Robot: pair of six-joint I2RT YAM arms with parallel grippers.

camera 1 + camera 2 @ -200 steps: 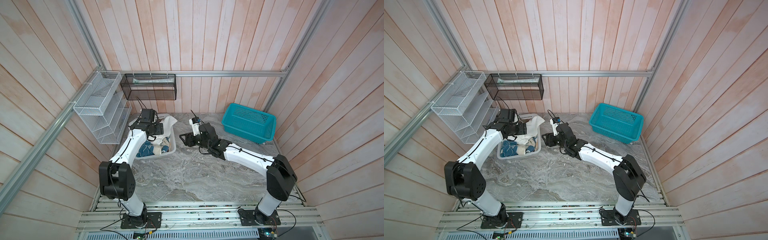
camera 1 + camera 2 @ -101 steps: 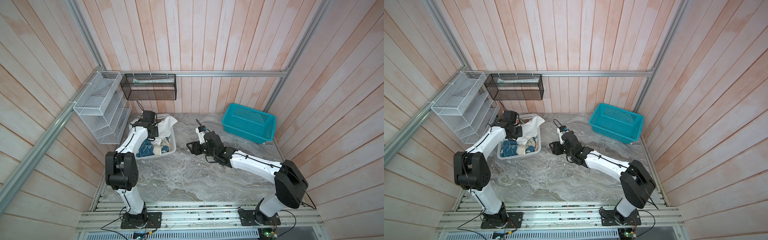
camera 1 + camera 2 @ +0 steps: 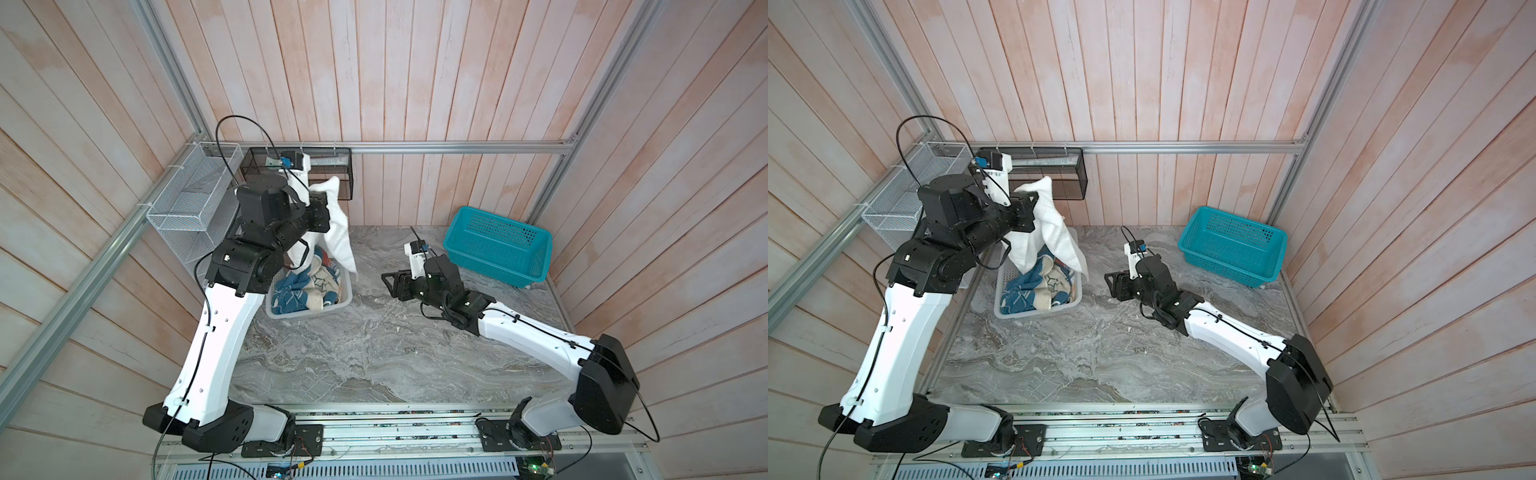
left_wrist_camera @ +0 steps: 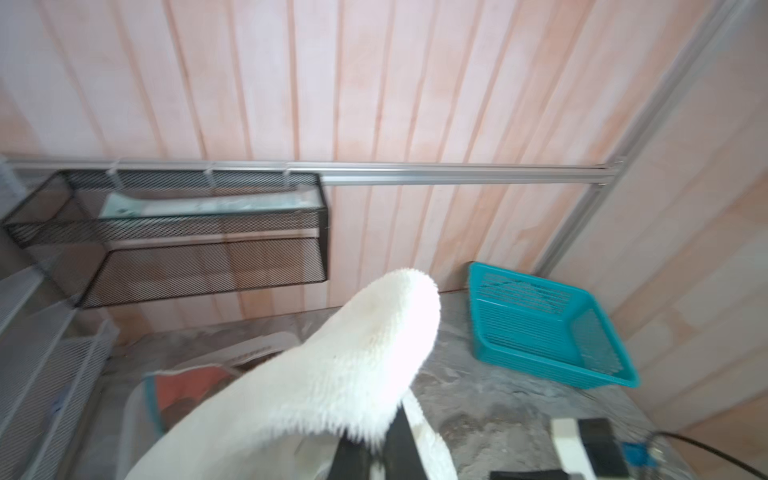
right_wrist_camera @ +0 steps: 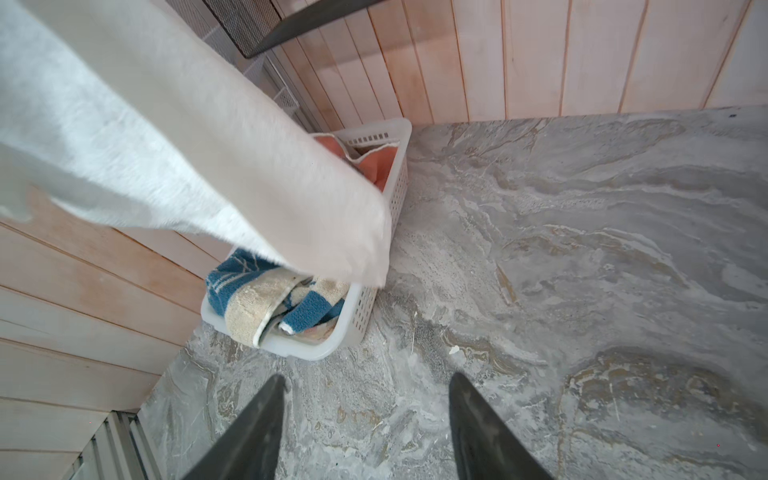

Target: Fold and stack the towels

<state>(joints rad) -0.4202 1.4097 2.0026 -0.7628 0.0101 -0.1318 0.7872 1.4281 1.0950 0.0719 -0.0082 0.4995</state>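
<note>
My left gripper is shut on a corner of the plain white towel and holds it high above the white basket. The cloth hangs down to the basket's right rim. In the left wrist view the white towel drapes over the dark fingers. A blue-cream towel lies crumpled in the basket, and a coral-orange towel shows at its far end. My right gripper is open and holds nothing. It hovers well above the marble table, right of the basket, pointing at it.
A teal basket stands at the back right of the table. A black mesh shelf hangs on the back wall just behind the raised towel. A white wire rack is fixed to the left wall.
My left gripper closed on the white towel in the basket and raised it well above the rim. My right gripper drew back a little to the right and stayed open.
</note>
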